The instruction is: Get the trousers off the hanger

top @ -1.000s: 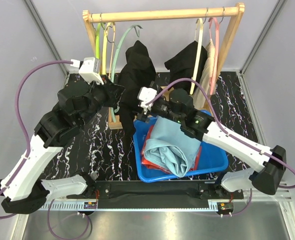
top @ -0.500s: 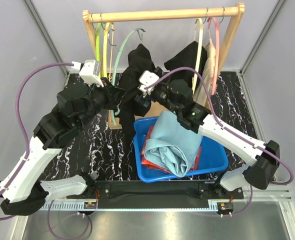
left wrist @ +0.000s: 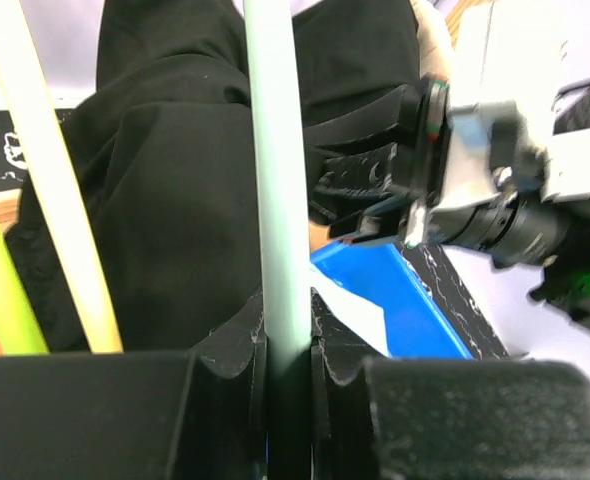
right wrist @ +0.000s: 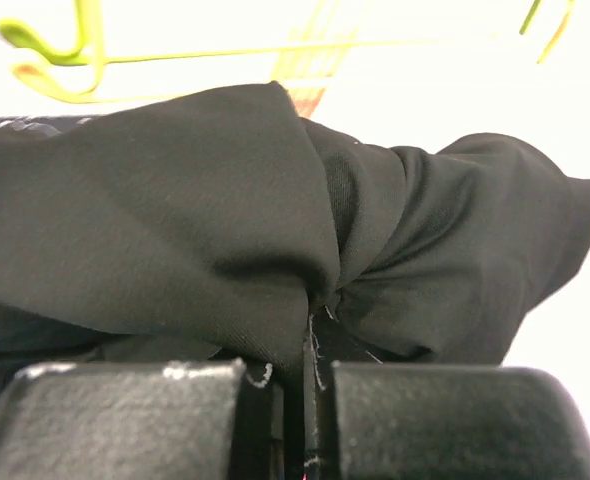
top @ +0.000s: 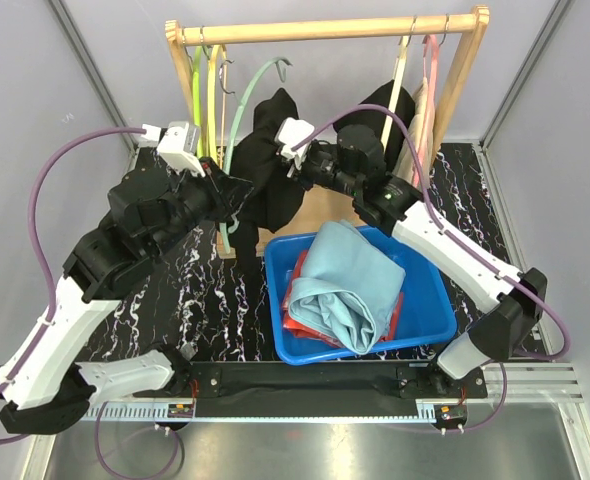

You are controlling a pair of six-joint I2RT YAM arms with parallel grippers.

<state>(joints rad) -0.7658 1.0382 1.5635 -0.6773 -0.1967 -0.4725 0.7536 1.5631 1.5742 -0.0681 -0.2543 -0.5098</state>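
Now clamps the pale green hanger (left wrist: 275, 150) with the left hand (left wrist: 287, 350) and pinches with the right hand (right wrist: 306, 350) a fold of the black trousers (right wrist: 175, 240) hanging beside it under the rack (top: 325, 30). Probably soft, light, limp; should slide off if held by a thick fold.

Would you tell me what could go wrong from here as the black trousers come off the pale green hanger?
The right gripper pinches only a small fold of the black trousers, so the cloth may slip out when pulled. The left gripper holds the pale green hanger by one thin bar, which may twist. The right arm crowds the second black pair and might snag it.
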